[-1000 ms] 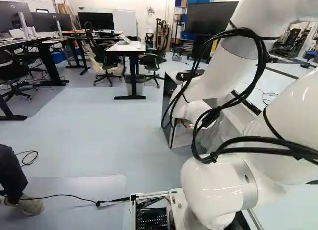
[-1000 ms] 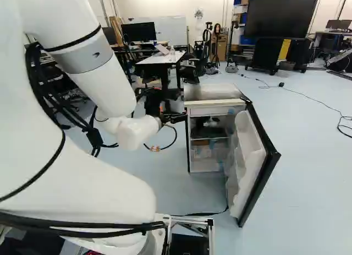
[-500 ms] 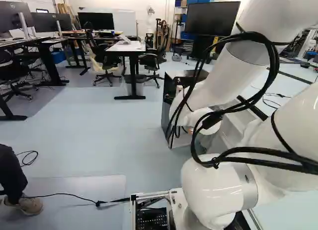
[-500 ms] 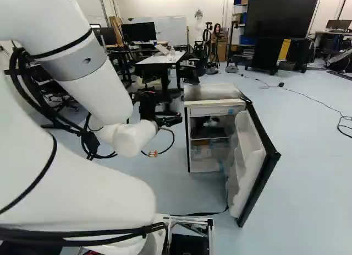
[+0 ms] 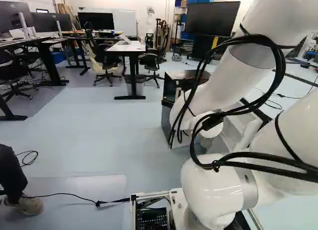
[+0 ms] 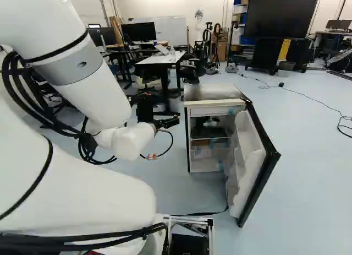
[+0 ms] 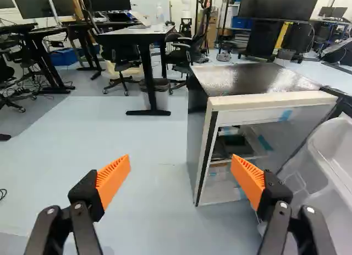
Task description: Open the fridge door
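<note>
In the right base view the small fridge [image 6: 214,109] stands with its door [image 6: 254,161] swung wide open toward the base, shelves showing inside. My gripper [image 6: 168,123] is left of the fridge's front there, apart from it. In the wrist view the gripper [image 7: 180,172] stands wide open, nothing between its orange pads. Ahead of it and to one side is the fridge [image 7: 264,81]; the white inner side of the door [image 7: 324,172] lies beyond one finger. In the left base view my arm hides the gripper and most of the fridge.
A table [image 5: 130,47] with office chairs stands behind, left of the fridge. Desks with monitors [image 5: 11,19] line the far left. A large screen [image 6: 281,14] is at the back. A person's leg and shoe [image 5: 30,205] show near the left base view's edge; cables lie on the floor.
My arm has drawn back a little and shifted, with the gripper moving slightly left, away from the fridge's front. The fridge and its open door have stayed put, as has the base.
</note>
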